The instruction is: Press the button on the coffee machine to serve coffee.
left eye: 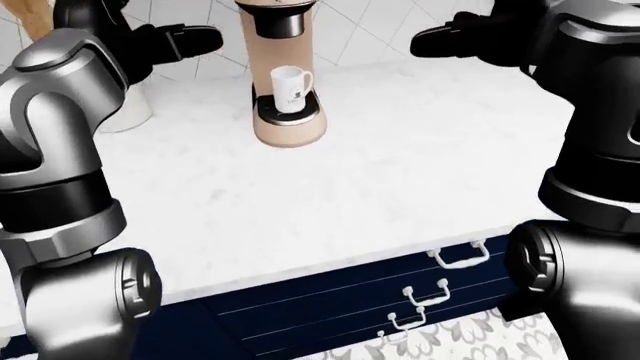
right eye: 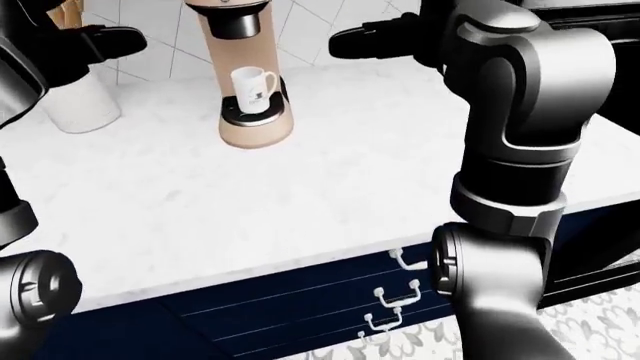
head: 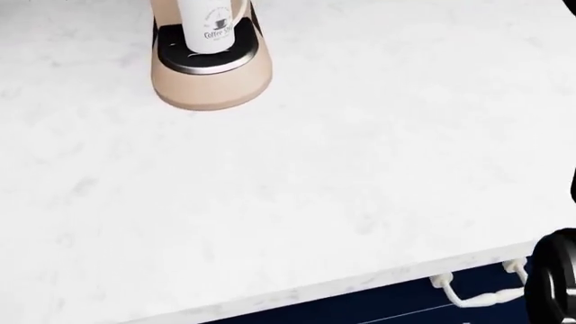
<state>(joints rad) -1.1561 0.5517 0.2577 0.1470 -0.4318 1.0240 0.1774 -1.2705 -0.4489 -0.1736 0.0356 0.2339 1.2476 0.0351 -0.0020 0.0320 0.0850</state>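
Observation:
The beige coffee machine [left eye: 285, 75] stands on the white marble counter [left eye: 400, 165] against the tiled wall. A white mug [left eye: 290, 88] sits on its drip tray. The machine's top is cut off by the view's upper edge, so no button shows. The head view holds only the machine's base [head: 211, 74] and the mug's lower part [head: 208, 30]. My left hand [left eye: 200, 37] hovers left of the machine with fingers spread, holding nothing. My right hand [left eye: 430, 36] hovers right of it at about the same height, fingers also extended and empty. Neither hand touches the machine.
A white canister [right eye: 80, 101] stands on the counter left of the machine. Below the counter's near edge are navy drawers with white handles [left eye: 455, 255], and patterned floor [left eye: 470, 337] shows beneath. My right arm's black edge [head: 554, 277] fills the head view's bottom right corner.

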